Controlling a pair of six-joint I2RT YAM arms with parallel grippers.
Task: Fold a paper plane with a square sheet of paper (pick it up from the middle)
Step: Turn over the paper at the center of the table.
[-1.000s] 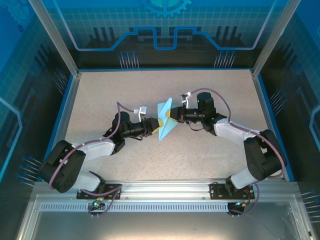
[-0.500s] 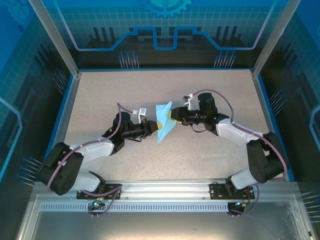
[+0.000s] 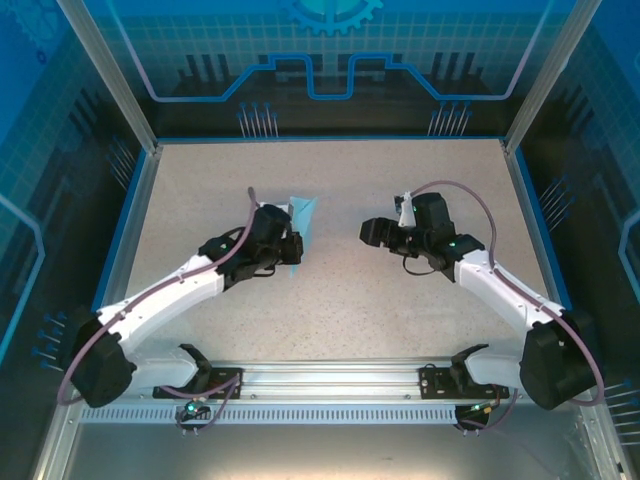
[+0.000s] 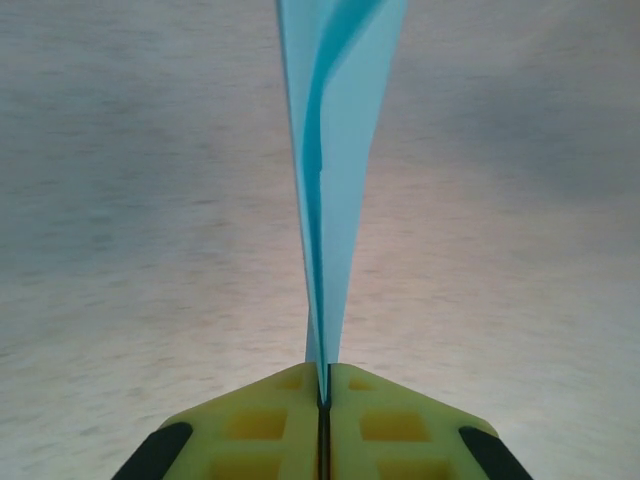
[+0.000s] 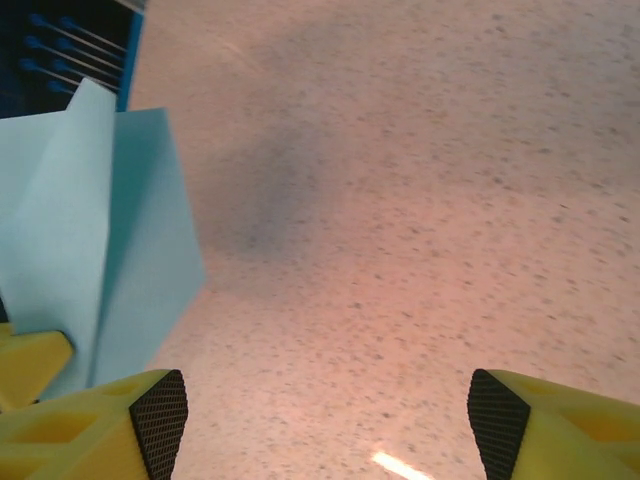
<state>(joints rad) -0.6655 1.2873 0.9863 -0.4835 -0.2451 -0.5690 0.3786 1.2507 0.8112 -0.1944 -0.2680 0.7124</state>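
So the left end effector is pinched tight on the paper plane, edge-on from its wrist cam; right wrist cam catches the folded flank instead. Further off, the right end effector gapes wide, well apart, over the worktop.

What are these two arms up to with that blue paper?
They are folding the light-blue paper into a plane. The left gripper is shut on the folded paper, pinching it by one end so that it sticks out over the table. The right gripper is open and empty, off to the side.
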